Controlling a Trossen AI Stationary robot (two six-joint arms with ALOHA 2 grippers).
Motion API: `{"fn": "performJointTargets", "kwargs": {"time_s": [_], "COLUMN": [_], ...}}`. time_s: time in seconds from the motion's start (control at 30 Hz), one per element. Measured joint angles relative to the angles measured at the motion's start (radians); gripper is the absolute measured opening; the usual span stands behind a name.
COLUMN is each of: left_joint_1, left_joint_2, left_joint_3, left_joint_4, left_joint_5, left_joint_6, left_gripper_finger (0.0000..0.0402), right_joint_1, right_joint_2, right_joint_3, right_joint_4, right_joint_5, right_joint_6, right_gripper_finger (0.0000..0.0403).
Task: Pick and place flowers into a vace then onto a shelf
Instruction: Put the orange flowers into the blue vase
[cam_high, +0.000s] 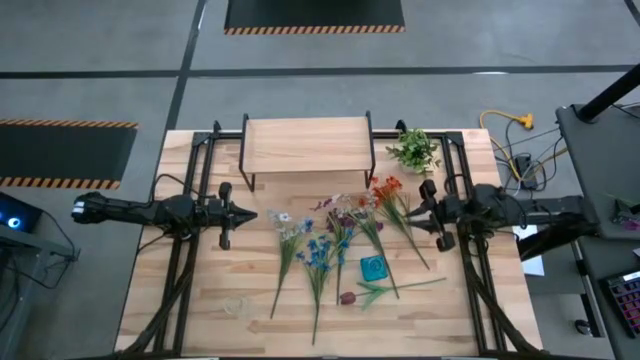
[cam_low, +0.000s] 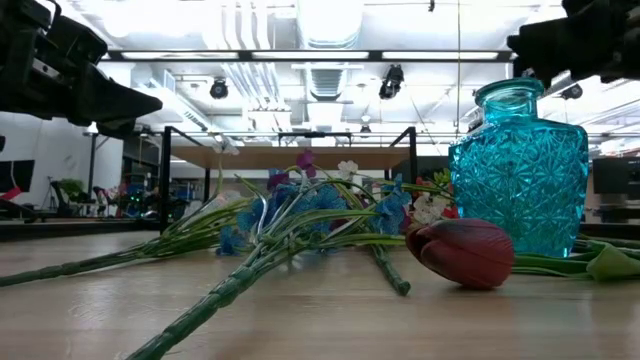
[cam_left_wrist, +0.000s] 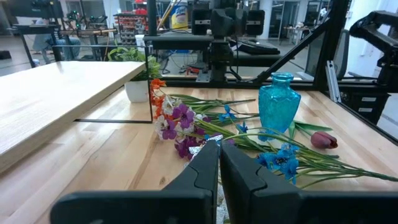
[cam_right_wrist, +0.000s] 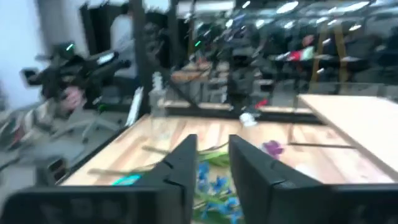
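Note:
The flowers (cam_high: 330, 245) lie flat in a loose fan on the table's middle, with blue, white, purple and orange-red blooms; their stems point toward the near edge. Among them stands a blue glass vase (cam_high: 373, 268), upright, with a dark red bud (cam_low: 462, 252) lying beside it. The shelf (cam_high: 308, 145) stands at the far middle. My left gripper (cam_high: 262, 214) hovers shut at the flowers' left, pointing level at them (cam_left_wrist: 219, 144). My right gripper (cam_high: 408, 212) hovers open at their right, nothing between its fingers (cam_right_wrist: 213, 142).
A bushy green potted plant (cam_high: 414, 150) stands at the far right beside the shelf. Black frame rails (cam_high: 190, 200) run along both table sides. A small clear glass piece (cam_high: 235, 305) sits near the front left. Bare wood lies along the near edge.

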Motion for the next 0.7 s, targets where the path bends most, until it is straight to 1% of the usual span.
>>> {"fn": "performJointTargets", "kwargs": {"time_s": [0.1, 0.17, 0.23, 0.33, 0.4, 0.53, 0.63, 0.7], "left_joint_1": [0.000, 0.000, 0.000, 0.000, 0.000, 0.000, 0.000, 0.000], "left_joint_2": [0.000, 0.000, 0.000, 0.000, 0.000, 0.000, 0.000, 0.000], "left_joint_3": [0.000, 0.000, 0.000, 0.000, 0.000, 0.000, 0.000, 0.000], "left_joint_4": [0.000, 0.000, 0.000, 0.000, 0.000, 0.002, 0.004, 0.004], "left_joint_5": [0.000, 0.000, -0.001, -0.001, -0.003, -0.003, -0.003, -0.003], "left_joint_6": [0.000, 0.000, 0.000, 0.000, 0.000, 0.000, 0.000, 0.000], "left_gripper_finger": [0.0000, 0.0000, 0.0000, 0.0000, 0.0000, 0.0000, 0.0000, 0.0000], "right_joint_1": [0.019, 0.035, 0.057, 0.108, 0.152, 0.242, 0.301, 0.331], "right_joint_2": [0.074, 0.118, 0.153, 0.208, 0.249, 0.323, 0.377, 0.411], "right_joint_3": [0.065, 0.115, 0.172, 0.243, 0.273, 0.330, 0.372, 0.401], "right_joint_4": [-0.034, -0.071, -0.144, -0.275, -0.315, -0.352, -0.459, -0.561], "right_joint_5": [-0.091, -0.136, -0.157, -0.149, -0.102, 0.040, 0.167, 0.229], "right_joint_6": [-0.010, 0.013, 0.055, 0.093, 0.111, 0.171, 0.263, 0.328], "right_gripper_finger": [0.0140, 0.0168, 0.0189, 0.0202, 0.0203, 0.0200, 0.0198, 0.0198]}}
